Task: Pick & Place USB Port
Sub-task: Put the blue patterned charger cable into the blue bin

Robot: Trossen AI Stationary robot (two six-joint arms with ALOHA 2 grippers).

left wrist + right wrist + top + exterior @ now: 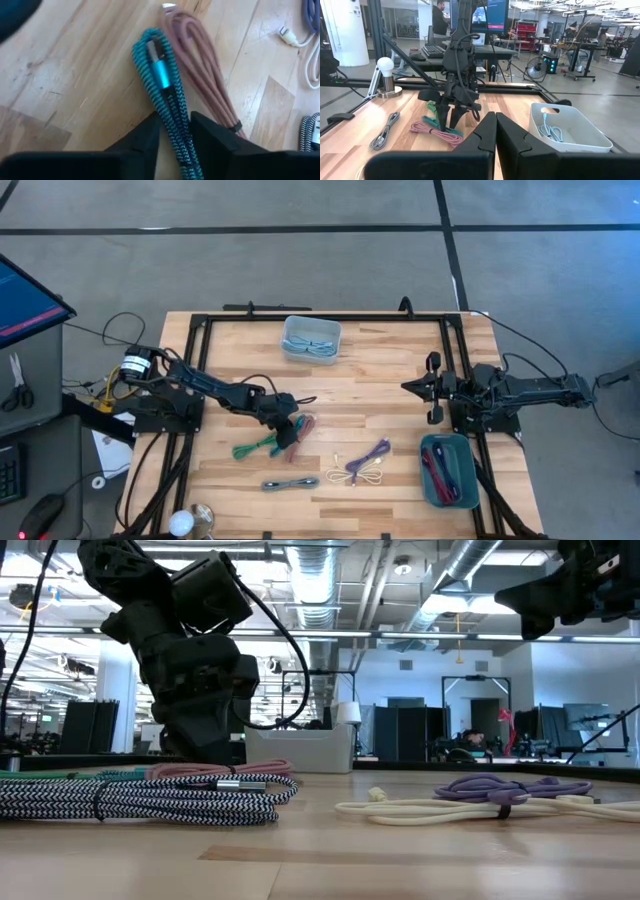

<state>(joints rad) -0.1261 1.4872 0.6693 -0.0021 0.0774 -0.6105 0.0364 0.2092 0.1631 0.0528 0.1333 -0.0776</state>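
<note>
The wooden table (400, 380) fills the middle of the high view, framed by black rails. At its upper centre sits a light grey bin (312, 339) with pale cables inside; at the lower right a darker teal bin (449, 470) holds red and dark cables.

Loose cable bundles lie in the lower middle of the high view. The teal braided cable (256, 447) stretches to the lower left of the left gripper, and the pink cable (303, 426) lies just beside it, the two bundles touching. Lower down rests a black-and-white braided cable (290, 483), with a purple cable (369, 458) and a cream cable (362, 475) tangled together to its right. These last three lie well apart from the gripper.

The left arm reaches from the left edge toward the centre, bent low over the table. The left gripper (174, 131) points down, its fingers partly spread and straddling the teal braided cable, whose blue metal plug (160, 72) lies ahead of the fingertips; the pink cable runs alongside the outside of one finger.

The right arm lies folded at the right of the table, raised off the surface, and the right gripper (495, 131) has its fingers pressed together, holding nothing.
</note>
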